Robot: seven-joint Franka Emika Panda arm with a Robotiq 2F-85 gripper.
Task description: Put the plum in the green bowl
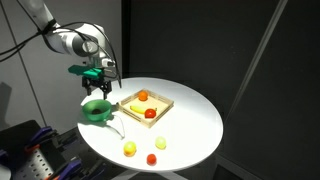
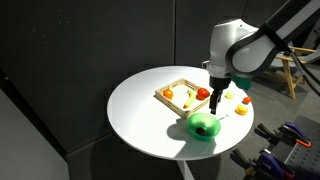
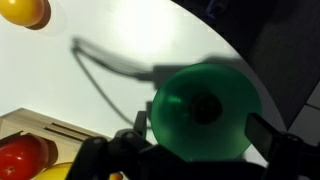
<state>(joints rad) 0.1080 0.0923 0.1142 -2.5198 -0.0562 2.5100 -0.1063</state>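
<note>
The green bowl stands on the round white table next to the wooden tray, and it shows in both exterior views. In the wrist view the green bowl fills the middle, and the dark plum lies inside it. The plum also shows as a dark spot in the bowl in an exterior view. My gripper hangs above the bowl. In the wrist view the gripper is open and empty, with its fingers spread to either side of the bowl.
A square light wooden tray with red and yellow fruits sits mid-table; its corner shows in the wrist view. Loose small fruits lie near the table edge. A yellow-orange fruit lies beyond the bowl.
</note>
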